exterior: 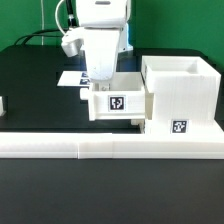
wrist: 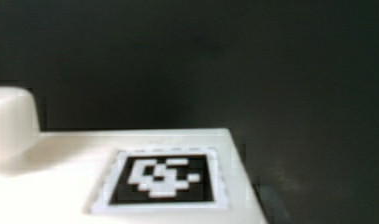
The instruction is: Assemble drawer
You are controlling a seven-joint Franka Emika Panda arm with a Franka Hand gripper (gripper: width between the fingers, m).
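The large boxy white housing (exterior: 182,92) stands at the exterior view's right, open on top, with a tag low on its front. A small white tray (exterior: 130,107) with a tag on its front sits against the housing's left side. My gripper (exterior: 103,86) reaches down from above into the tray's left part; its fingertips are hidden by the tray wall, so its state is unclear. In the wrist view a white tagged surface (wrist: 61,160) fills the lower part, with a rounded white piece (wrist: 8,125) at one edge. No fingers show there.
The long white L-shaped border rail (exterior: 90,148) runs along the front, with the tray and housing just behind it. The marker board (exterior: 70,77) lies on the black table behind the arm. A small white piece (exterior: 2,104) shows at the exterior view's left edge.
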